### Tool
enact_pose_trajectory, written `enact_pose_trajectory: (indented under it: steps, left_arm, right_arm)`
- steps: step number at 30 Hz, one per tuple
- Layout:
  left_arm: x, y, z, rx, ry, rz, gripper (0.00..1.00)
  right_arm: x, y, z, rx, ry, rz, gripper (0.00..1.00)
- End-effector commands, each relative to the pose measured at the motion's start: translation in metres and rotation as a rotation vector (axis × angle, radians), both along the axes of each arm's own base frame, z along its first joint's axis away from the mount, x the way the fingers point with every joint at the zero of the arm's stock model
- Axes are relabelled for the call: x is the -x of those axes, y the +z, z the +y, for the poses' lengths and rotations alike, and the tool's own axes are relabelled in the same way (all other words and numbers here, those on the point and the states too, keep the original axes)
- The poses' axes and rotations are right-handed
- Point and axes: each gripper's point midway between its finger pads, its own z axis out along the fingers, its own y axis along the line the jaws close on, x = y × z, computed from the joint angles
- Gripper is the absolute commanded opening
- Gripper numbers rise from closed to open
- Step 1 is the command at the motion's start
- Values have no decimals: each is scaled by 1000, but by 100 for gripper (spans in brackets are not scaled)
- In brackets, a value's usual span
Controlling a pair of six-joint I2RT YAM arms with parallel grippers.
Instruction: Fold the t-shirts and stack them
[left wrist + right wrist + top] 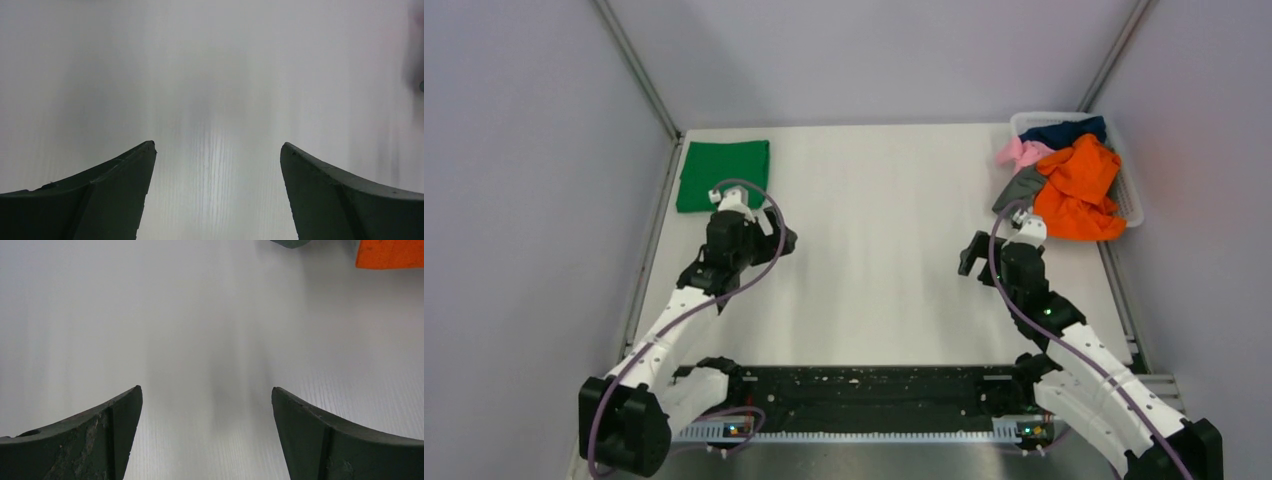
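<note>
Bright green cloth t-shirt (723, 174) lies folded flat at far-left corner of white table (874, 260). Orange t-shirt (1079, 190), grey t-shirt (1019, 188), navy blue t-shirt (1064, 130) and pink t-shirt (1022, 152) sit heaped, unfolded, in white plastic basket (1132, 205) far right; orange and grey spill over its rim. Left gripper (217, 150): jaws wide apart, nothing btwn them, over bare table near green shirt. Right gripper (206, 392): likewise spread, empty, near grey shirt.
</note>
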Motion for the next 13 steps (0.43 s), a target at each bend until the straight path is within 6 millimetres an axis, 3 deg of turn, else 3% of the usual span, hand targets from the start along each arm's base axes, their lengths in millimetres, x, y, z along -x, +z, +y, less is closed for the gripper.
enact_pose_trajectory:
  steps: [1,3,7,10,13]
  left_arm:
    - [10,-13,-24,108,-34,-35,99]
    - [14,-24,-32,114,-51,-39,99]
    - [15,-18,-45,101,-74,-58,99]
    - [16,-22,-41,68,-35,-69,99]
    - [18,-21,-37,63,-17,-79,99]
  right_arm:
    - [-4,11,-4,-19,-39,-26,99]
    - [-4,9,-5,-11,-44,-23,99]
    - [-3,4,-1,-30,-29,-20,99]
    - [-3,4,8,-53,21,-28,99]
    - [-5,3,4,-41,-4,-31,99]
